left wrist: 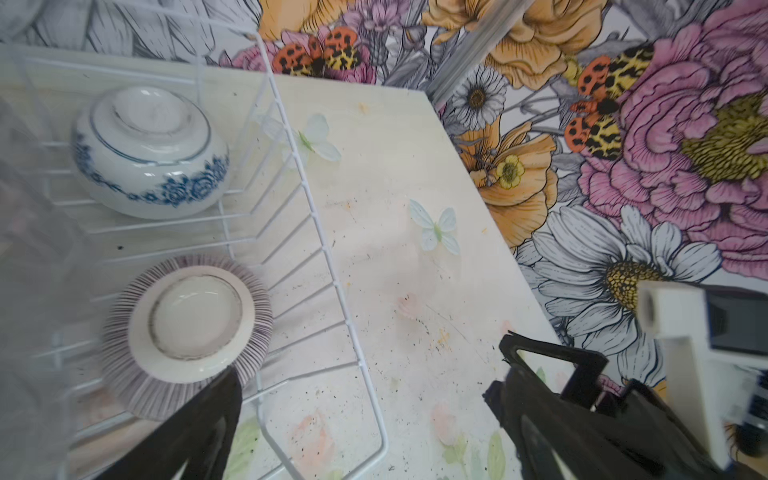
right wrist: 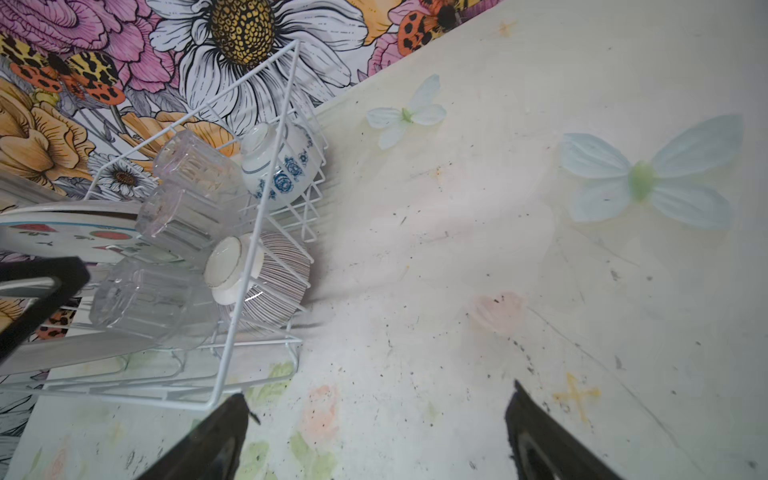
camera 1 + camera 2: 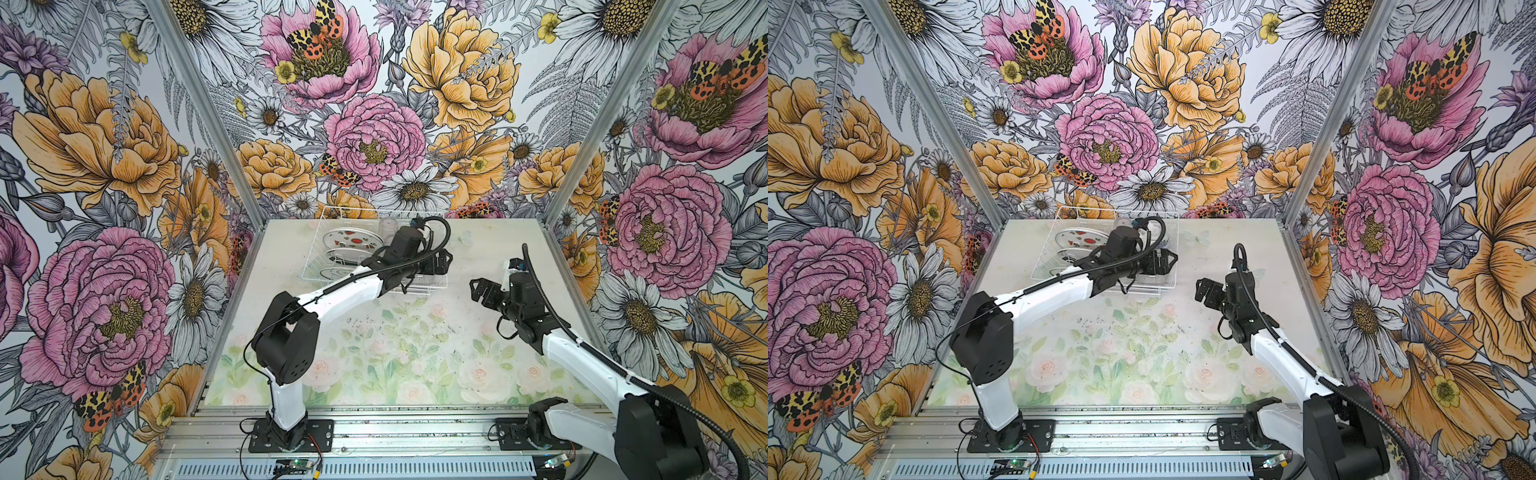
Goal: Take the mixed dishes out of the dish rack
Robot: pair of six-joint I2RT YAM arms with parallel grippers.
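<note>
Top views: both are taken from high above and well behind the left fingers (image 3: 438, 259) and right fingers (image 3: 480, 289), tilted down toward the back wall (image 3: 374, 124). The whole counter (image 3: 415, 345) and the dish rack (image 3: 332, 216) are covered from far off, almost identically in both.

Left wrist view: taken from close behind the left fingers, aimed down past them at one end of the dish rack and the counter beside it.

Right wrist view: taken from close behind the right fingers, aimed down at open counter ahead of them, with the dish rack off to one side.

The same rack end is shared by both wrist views.
</note>
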